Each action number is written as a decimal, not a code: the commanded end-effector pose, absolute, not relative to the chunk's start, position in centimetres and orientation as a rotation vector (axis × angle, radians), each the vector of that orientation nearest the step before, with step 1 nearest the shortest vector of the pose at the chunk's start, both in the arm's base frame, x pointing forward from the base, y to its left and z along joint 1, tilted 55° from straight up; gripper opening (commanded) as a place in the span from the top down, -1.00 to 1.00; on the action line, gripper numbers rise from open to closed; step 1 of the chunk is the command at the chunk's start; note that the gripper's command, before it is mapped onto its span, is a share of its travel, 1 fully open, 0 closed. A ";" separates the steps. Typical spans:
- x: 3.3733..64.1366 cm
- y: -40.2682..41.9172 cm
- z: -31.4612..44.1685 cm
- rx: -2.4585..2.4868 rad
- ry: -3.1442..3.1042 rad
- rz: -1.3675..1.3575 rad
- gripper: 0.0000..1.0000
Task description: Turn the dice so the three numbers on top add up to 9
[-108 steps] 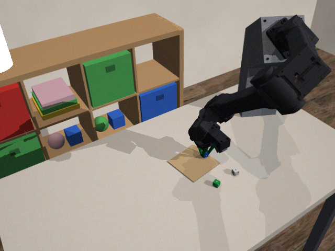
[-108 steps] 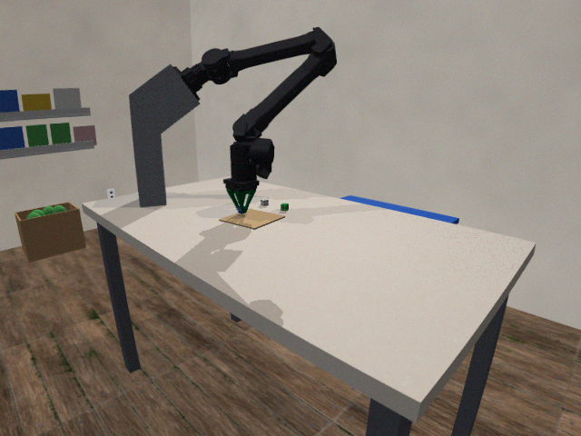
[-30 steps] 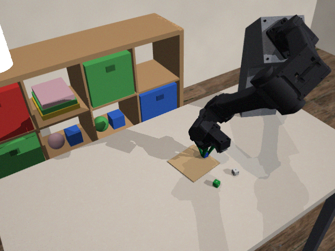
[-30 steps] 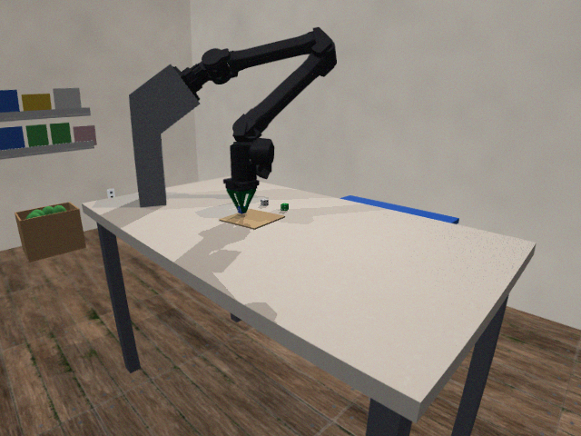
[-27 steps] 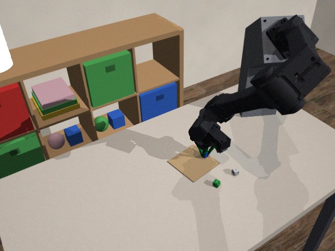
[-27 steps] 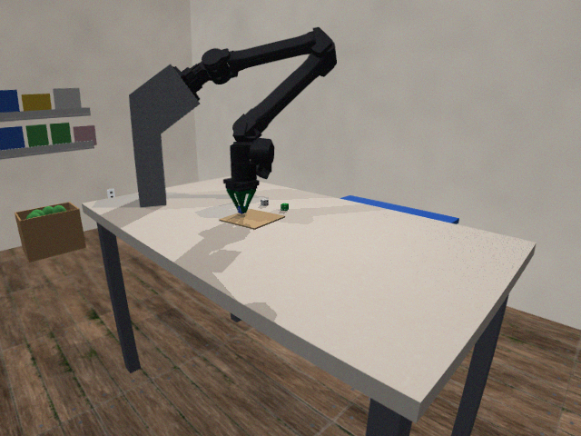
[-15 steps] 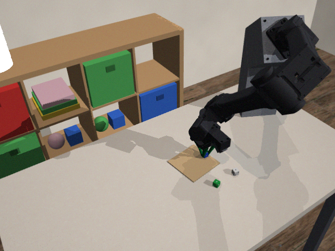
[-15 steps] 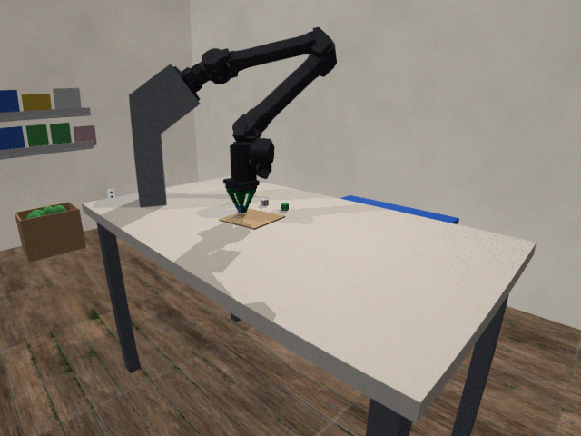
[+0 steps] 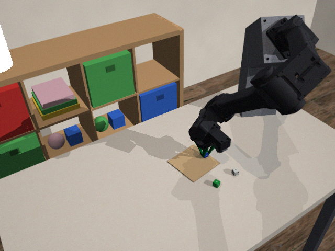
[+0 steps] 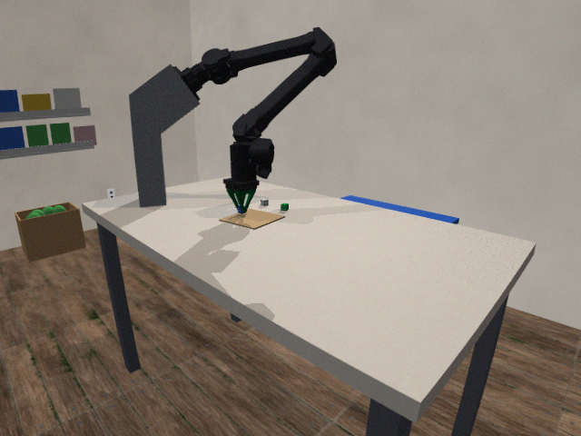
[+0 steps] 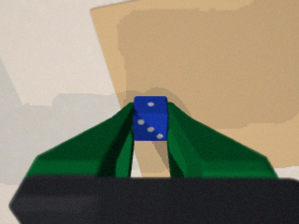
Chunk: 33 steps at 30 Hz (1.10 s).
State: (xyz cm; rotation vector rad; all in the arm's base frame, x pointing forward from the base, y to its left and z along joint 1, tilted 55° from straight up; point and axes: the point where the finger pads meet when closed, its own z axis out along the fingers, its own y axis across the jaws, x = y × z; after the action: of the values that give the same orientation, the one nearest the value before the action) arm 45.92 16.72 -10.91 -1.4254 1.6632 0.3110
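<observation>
The smooth, pale, faintly speckled table [image 9: 108, 205] [image 10: 375, 282] [image 11: 37, 47] carries a green die [image 9: 216, 183] [image 10: 284, 206] and a white die [image 9: 235, 171] [image 10: 264, 202], both small cubes, apart and off the mat [image 9: 193, 170] [image 10: 253, 220] [image 11: 210, 70]. That is a thin, flat tan square. Over its edge region, the gripper [image 9: 205, 154] [image 10: 241, 210] [image 11: 150, 110] is clamped on the blue die [image 9: 205, 155] [image 10: 240, 210] [image 11: 150, 119], its green tapered fingers pressing two sides. One pip shows on one blue face, three diagonally on another; whether it touches the mat, I cannot tell. The fingers partly block the mat from above. Beyond stand the angular gray pedestal [image 9: 250, 54] [image 10: 150, 150] and a wooden shelf unit [image 9: 94, 48] with colored bins.
</observation>
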 end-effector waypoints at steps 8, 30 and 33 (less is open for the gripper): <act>44.1 17.1 -11.7 -1.433 1.684 0.338 0.70; 45.5 17.4 -11.4 -1.429 1.666 0.324 0.70; 45.3 17.4 -11.5 -1.431 1.669 0.327 0.70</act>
State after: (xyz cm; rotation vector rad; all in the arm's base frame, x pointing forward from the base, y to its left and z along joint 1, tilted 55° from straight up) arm 45.87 16.92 -11.15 -1.4260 1.6657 0.3129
